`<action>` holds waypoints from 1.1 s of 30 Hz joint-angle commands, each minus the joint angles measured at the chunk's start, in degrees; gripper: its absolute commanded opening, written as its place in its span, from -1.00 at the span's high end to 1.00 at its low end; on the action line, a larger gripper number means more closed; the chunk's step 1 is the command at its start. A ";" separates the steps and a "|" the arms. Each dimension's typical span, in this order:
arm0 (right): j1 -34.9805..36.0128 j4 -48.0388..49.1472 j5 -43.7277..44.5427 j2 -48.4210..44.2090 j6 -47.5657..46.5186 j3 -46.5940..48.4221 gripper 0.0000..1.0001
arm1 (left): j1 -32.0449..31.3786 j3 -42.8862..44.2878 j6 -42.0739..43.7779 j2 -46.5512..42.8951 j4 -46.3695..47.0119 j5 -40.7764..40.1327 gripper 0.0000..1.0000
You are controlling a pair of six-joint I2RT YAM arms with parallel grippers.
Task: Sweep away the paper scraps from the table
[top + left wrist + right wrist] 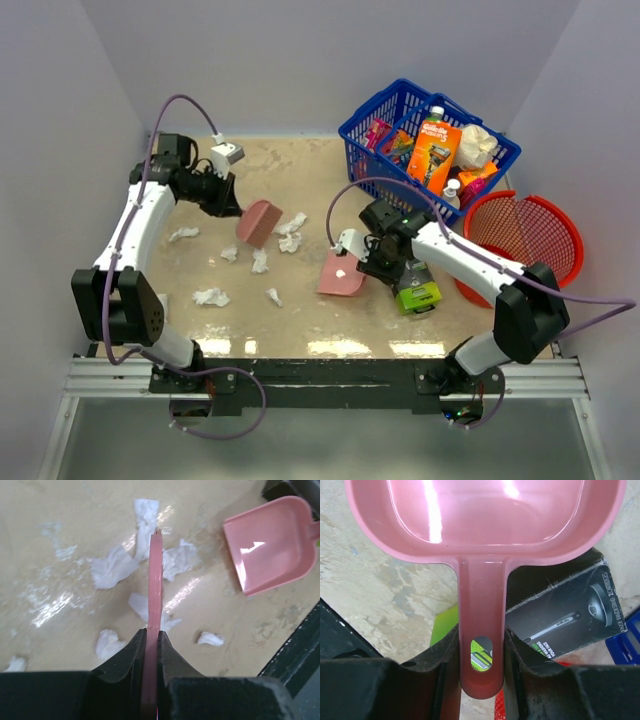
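Right gripper (480,641) clamps dustpan (485,510) | front cut off | box (560,615) part-hidden

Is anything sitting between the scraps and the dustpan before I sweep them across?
Nothing visible. Only bare table lies between the scraps by the left hand's sweeper and the mouth of the dustpan, held in the right hand. The green box sits beyond the dustpan, off that path.

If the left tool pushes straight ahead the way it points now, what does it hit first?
Probably the paper scraps lying just beyond the tip of the pink sweeper that the left tool grips; depth is unclear.
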 commanded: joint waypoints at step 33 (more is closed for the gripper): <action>14.46 4.31 2.30 8.74 10.47 4.48 1.00 | -7.28 2.26 -1.46 6.57 -13.37 -16.42 1.00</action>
